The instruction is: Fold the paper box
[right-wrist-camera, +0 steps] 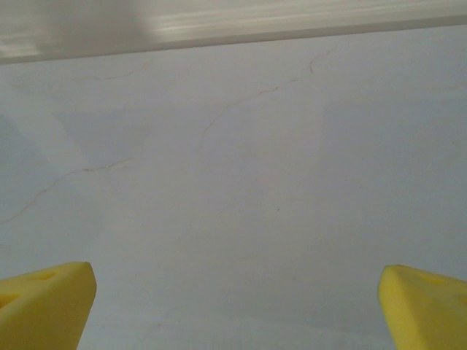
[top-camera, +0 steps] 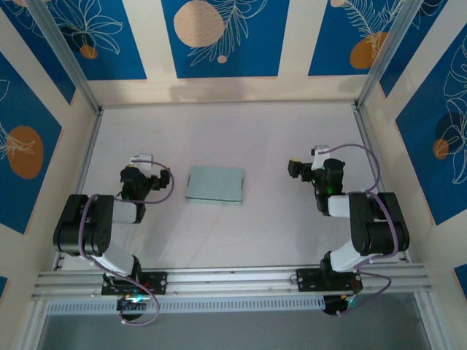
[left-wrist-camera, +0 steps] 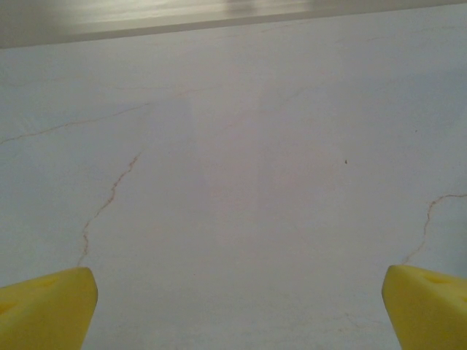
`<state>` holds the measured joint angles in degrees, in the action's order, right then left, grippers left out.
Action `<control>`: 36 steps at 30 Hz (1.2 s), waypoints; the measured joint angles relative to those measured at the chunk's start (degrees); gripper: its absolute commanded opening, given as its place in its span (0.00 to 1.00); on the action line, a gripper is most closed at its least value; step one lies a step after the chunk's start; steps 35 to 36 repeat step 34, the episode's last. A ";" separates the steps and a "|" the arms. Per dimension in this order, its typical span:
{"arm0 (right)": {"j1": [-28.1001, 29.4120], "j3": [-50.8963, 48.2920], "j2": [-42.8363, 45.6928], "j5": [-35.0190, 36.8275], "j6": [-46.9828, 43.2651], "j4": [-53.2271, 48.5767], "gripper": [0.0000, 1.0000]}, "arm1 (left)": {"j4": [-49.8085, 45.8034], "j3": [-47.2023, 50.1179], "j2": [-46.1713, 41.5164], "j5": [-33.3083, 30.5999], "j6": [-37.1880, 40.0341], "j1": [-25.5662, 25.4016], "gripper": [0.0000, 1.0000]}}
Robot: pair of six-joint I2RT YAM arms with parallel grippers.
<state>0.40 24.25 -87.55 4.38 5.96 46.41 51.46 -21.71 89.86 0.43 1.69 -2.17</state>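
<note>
Pale paper box (top-camera: 214,184) right of left hand (top-camera: 143,160) (apart).

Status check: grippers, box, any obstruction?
Left gripper open, empty. Right gripper open, empty. Paper box flat on table between them, untouched. No obstruction seen.

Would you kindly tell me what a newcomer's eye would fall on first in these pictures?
Probably the paper box, a flat pale grey-green rectangle lying on the white table between the two arms. Then the blue wall panels with leaf drawings and orange discs around the enclosure. In the wrist views, the left gripper and right gripper have bright yellow fingertips set wide apart over bare table.
</note>
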 measured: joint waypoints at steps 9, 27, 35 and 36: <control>-0.63 0.00 0.00 -1.14 0.02 -0.87 0.99 | 0.02 0.00 0.00 0.02 0.28 0.00 1.00; -0.63 0.00 0.00 -1.46 0.02 -0.94 0.99 | 0.00 0.00 0.00 0.02 0.39 0.00 1.00; -0.63 0.00 0.00 -1.46 0.02 -1.03 0.99 | -0.02 0.00 0.00 0.02 0.39 0.00 1.00; -0.63 0.00 0.00 -1.46 0.02 -1.03 0.99 | -0.02 0.00 0.00 0.02 0.39 0.00 1.00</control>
